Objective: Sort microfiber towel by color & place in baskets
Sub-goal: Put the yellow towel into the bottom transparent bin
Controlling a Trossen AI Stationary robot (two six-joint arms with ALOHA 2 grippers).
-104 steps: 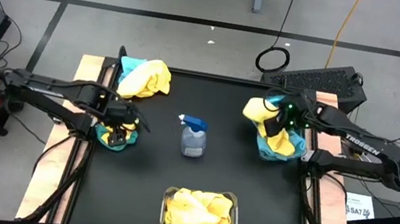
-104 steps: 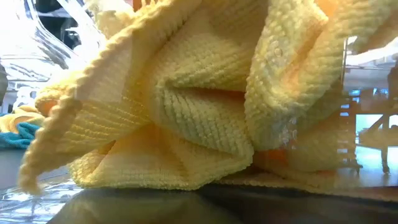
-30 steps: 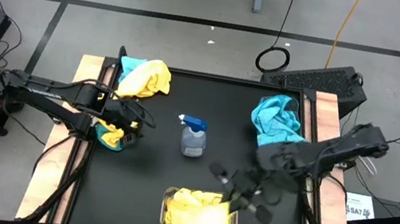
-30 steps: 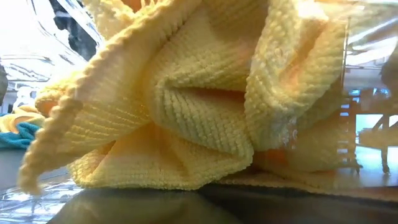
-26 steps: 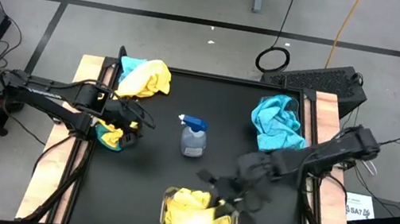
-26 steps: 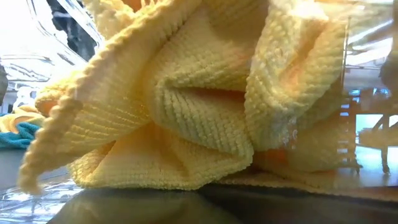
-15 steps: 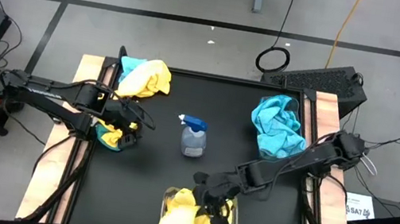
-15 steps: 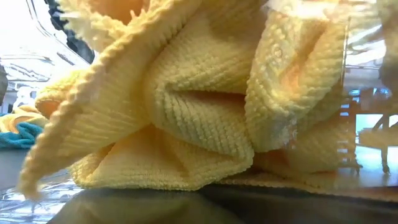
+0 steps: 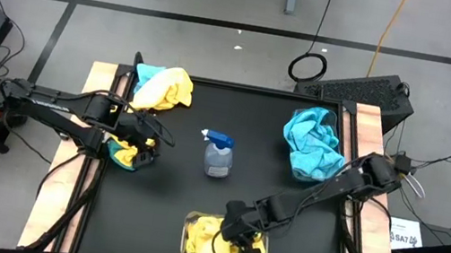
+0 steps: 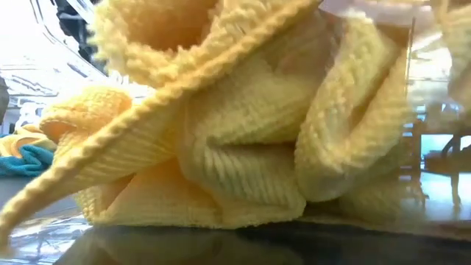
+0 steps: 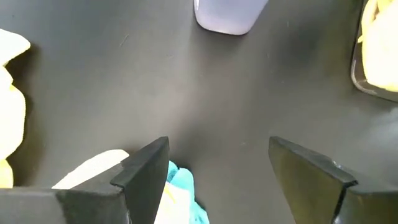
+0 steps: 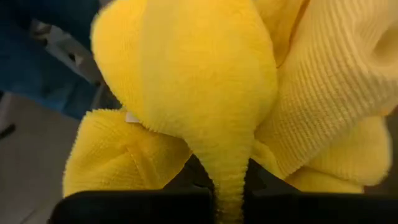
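A clear basket (image 9: 189, 226) at the middle of the table's near edge holds yellow towels (image 10: 221, 147). My right gripper (image 9: 233, 237) reaches into it from the right, shut on one yellow towel (image 12: 186, 81). My left gripper (image 9: 137, 143) stands open at the table's left, over a small heap of teal and yellow towel (image 9: 123, 154). In the left wrist view the teal cloth (image 11: 181, 186) lies beside one finger; I cannot tell whether it touches. A teal towel heap (image 9: 312, 138) lies at the far right, and a yellow and teal heap (image 9: 163, 88) at the far left. My right gripper pinches a bunched fold of the yellow towel (image 12: 229, 177) between its two fingers. The fingers come from the table's right, slanting down into the basket. The towel's bulk bulges out beyond the fingertips and lies on the other yellow towels in the basket.
A clear spray bottle with a blue trigger (image 9: 218, 154) stands upright in the middle of the table. The black mat (image 9: 179, 192) between the bottle, the heaps and the basket is bare. Wooden strips (image 9: 65, 165) run along both side edges.
My right gripper has carried the yellow towel toward the table's left and near edge and down into the basket. The towel has gone from the teal heap at the table's right to lying inside the basket. In the low view the basket's yellow towels have shifted and folded over.
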